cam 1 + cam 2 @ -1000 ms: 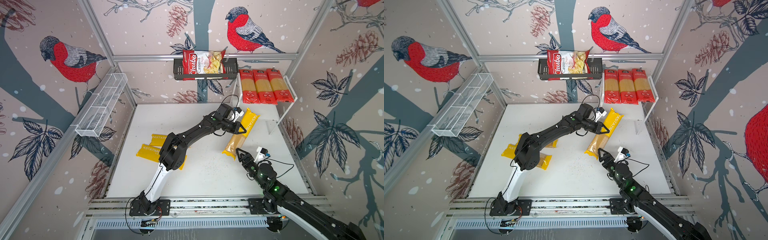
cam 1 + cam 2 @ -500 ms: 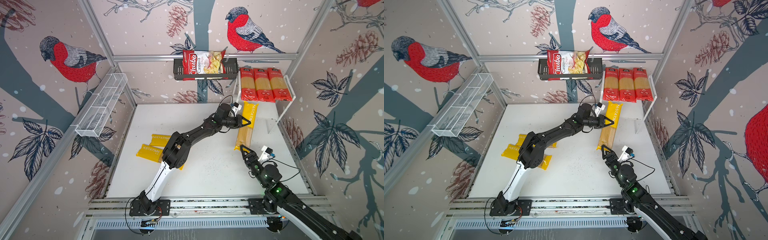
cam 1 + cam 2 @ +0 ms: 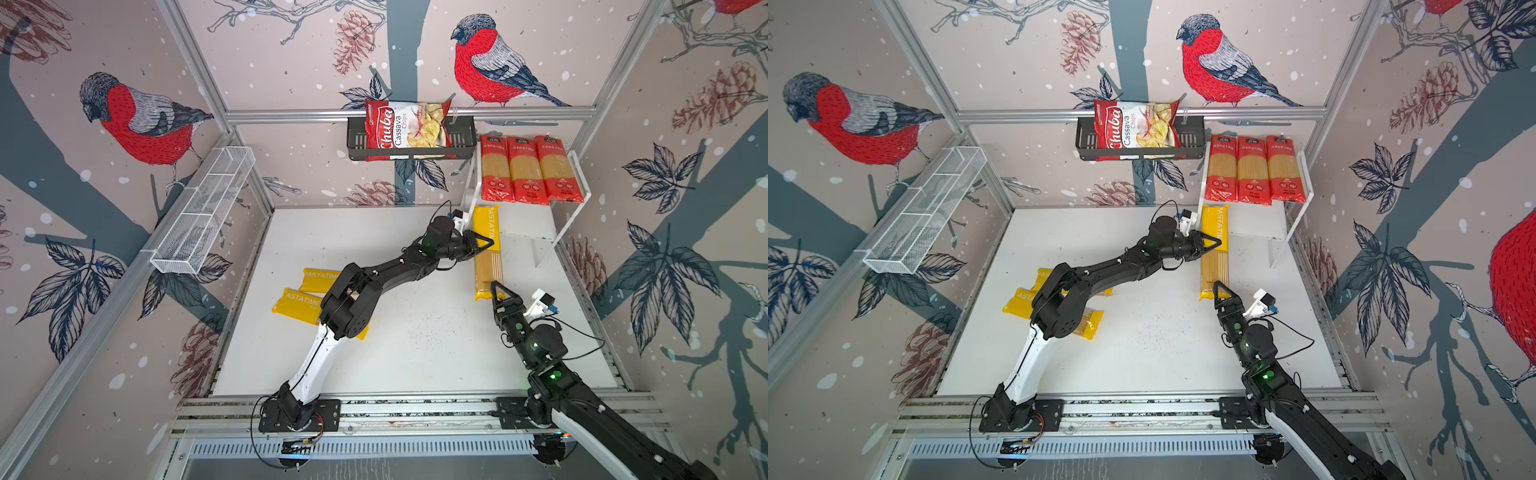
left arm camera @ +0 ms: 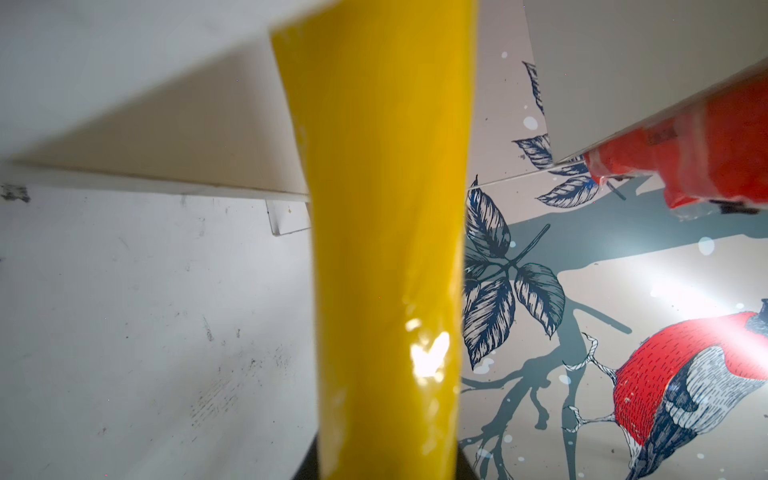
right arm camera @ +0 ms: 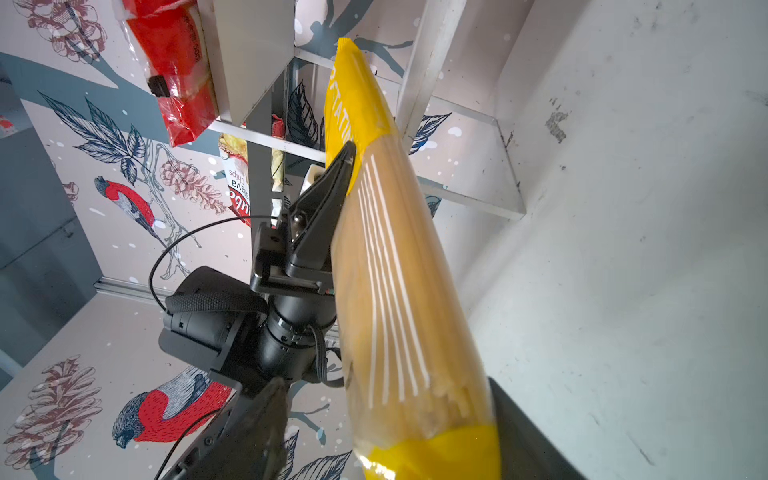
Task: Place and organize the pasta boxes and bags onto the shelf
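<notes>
Your left gripper clamps the yellow pack, its nose ahead at the lower tier of the shelf. Its length runs straight back to your right gripper, jaws spread around the tail.

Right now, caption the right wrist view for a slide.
Left gripper clamps a yellow spaghetti pack, its far end at the lower level of the white shelf.

"PASTATIME": yellow pasta pks; "Chuba Cassava Chips": red bag.
</notes>
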Robot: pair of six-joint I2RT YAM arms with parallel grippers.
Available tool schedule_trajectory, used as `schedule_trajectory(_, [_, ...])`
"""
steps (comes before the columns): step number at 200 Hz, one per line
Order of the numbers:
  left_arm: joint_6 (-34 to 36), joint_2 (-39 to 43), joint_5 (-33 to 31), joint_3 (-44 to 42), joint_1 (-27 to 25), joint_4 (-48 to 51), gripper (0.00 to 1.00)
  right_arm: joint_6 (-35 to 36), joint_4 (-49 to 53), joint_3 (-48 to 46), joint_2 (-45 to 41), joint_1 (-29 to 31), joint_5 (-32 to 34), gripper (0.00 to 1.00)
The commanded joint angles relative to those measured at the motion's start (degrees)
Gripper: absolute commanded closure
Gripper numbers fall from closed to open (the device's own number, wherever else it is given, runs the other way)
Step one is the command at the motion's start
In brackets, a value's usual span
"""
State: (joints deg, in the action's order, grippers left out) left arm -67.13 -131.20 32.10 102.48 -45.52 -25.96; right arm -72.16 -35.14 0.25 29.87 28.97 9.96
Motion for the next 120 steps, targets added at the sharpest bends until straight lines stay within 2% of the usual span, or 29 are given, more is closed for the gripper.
schedule_trajectory(1, [-3.25, 1.65, -1.76, -1.59, 0.14, -13.36, 0.94, -0.58, -5.6, -3.36, 1.81, -0.15, -0.46, 0.28])
schedule_trajectory(29, [-5.8, 2.57, -3.28, -3.17, 0.07, -15.81, 0.94, -2.61, -0.61, -2.58, 2.82, -0.19, 0.83, 0.26])
schedule_trajectory(57, [-6.66, 3.85, -5.37, -4.86, -0.16, -16.3, 0.94, -3.6, -0.07, -2.81, 3.49, -0.19, 2.15, 0.24])
schedule_trajectory(91, [-8.09, 4.2, -7.14, -5.42, -0.95, -16.81, 0.93, -3.69, -5.71, -2.63, 8.09, -0.52, 2.17, 0.24])
schedule_trajectory(120, [-8.53, 4.41, -8.77, -6.47, -2.34, -17.77, 0.92, -3.7, -12.78, -1.49, 13.41, -0.8, 2.76, 0.29])
